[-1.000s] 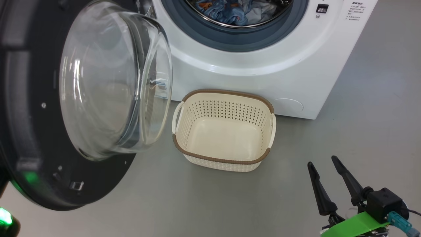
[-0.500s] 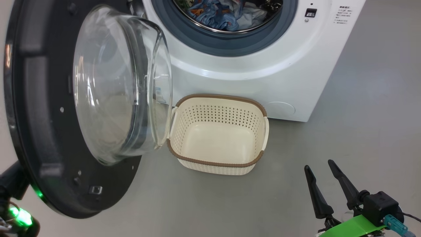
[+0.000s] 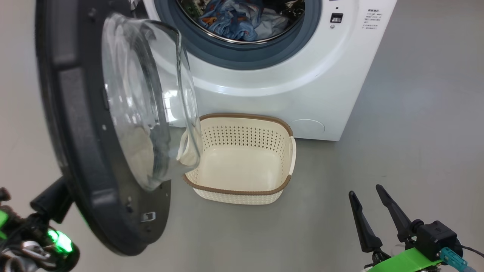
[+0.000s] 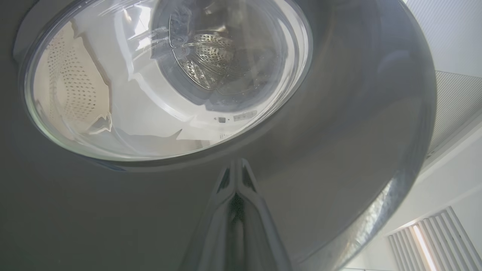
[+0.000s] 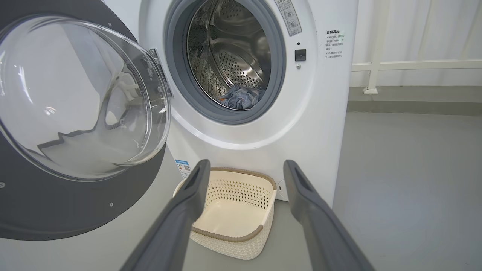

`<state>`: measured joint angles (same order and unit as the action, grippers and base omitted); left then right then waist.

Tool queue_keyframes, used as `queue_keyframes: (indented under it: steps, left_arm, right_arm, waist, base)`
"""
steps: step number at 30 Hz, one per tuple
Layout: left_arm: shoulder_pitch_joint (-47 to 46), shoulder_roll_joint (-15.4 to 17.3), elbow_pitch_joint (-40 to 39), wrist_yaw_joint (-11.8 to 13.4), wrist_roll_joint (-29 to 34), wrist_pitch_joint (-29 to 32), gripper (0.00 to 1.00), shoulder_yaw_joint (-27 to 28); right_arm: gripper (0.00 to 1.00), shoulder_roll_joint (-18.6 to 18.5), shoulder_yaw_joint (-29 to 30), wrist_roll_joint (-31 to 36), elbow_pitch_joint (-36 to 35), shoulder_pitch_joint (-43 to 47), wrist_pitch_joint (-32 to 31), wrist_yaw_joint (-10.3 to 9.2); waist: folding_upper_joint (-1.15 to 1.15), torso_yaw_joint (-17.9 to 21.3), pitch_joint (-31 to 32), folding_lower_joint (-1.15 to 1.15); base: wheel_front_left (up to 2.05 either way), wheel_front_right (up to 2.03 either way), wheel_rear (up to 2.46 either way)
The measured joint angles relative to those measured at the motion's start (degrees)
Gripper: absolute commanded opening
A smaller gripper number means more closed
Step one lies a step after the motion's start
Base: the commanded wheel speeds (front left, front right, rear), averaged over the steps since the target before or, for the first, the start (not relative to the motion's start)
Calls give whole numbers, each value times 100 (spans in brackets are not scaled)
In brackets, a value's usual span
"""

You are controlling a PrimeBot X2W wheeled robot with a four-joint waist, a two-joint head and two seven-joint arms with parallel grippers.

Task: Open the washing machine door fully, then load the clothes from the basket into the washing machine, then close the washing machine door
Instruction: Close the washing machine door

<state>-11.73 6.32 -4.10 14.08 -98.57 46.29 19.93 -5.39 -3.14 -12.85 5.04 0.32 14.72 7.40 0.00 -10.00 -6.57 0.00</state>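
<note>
The washing machine door [image 3: 68, 113] swings further shut, the clenched left gripper [image 4: 236, 165] against it. The basket [image 3: 234, 192] is empty; the right gripper [image 3: 365, 190] idles, spread.

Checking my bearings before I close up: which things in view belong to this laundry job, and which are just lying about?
Job:
- washing machine
- washing machine door, swung open
- clothes, inside the machine
- basket, empty
- left gripper, shut, at the door's glossy outer rim
- right gripper, open, holding nothing

Just there:
- white railing along the wall
- grey floor
</note>
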Motion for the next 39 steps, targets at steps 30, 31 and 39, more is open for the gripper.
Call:
queue_keyframes:
  steps: [30,31,39]
  left_arm:
    - [-595,-378,801,-589,-119,-943,0,-1261]
    - [-644,-379,850,-627,-130,-989,0,-1303]
    - [-939,-390,1233,-839,-218,-1236,0,-1481]
  right_arm:
    - [100,-24,-3,0,13,211,0,0]
    - [100,-25,0,0,10,210,0,0]
    - [100,-24,-4,0,-1,208,0,0]
  waist:
    - [0,600,155,0]
    - [0,628,153,0]
    - [0,849,144,0]
  base:
    - [0,0,0]
    - [0,0,0]
    - [0,0,0]
